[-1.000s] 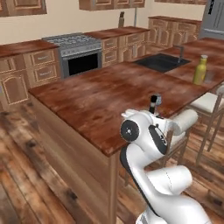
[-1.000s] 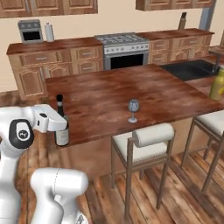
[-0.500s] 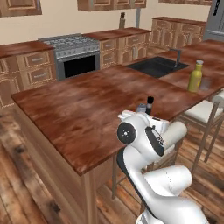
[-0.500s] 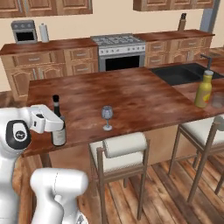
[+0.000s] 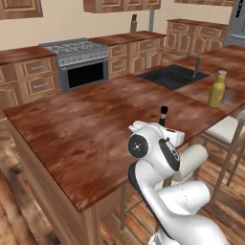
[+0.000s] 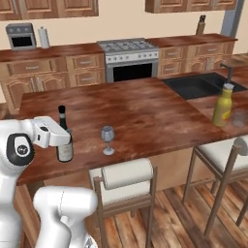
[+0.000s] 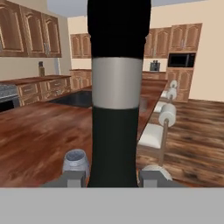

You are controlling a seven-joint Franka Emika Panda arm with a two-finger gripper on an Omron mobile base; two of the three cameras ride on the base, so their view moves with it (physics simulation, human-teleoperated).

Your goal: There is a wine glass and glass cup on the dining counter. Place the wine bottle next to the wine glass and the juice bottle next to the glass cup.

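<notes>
My gripper [image 6: 63,141] is shut on the wine bottle [image 6: 64,139], a slim dark bottle with a pale label, held upright over the near left part of the dining counter [image 6: 145,104]. The hand view has the bottle [image 7: 116,109] between both fingers [image 7: 75,177]. The wine glass [image 6: 107,139] stands just right of the bottle, and its rim [image 7: 75,160] shows low in the hand view. Far right stand the yellow juice bottle [image 6: 223,104] and the glass cup [image 6: 239,117] beside it. In the left base view the bottle's neck [image 5: 163,115] pokes above my arm, and the juice bottle [image 5: 217,89] stands far right.
A black sink [image 6: 203,85] with a tap is set into the counter at the right. Stools with white cushions [image 6: 127,174] [image 6: 225,150] line the near edge. A stove [image 6: 128,58] and wall cabinets run behind; a paper-towel roll [image 6: 44,37] stands back left.
The whole picture has slid left as the base drove right along the counter. The sink, juice bottle and glass cup have come further into view. The gripper has stayed shut on the wine bottle.
</notes>
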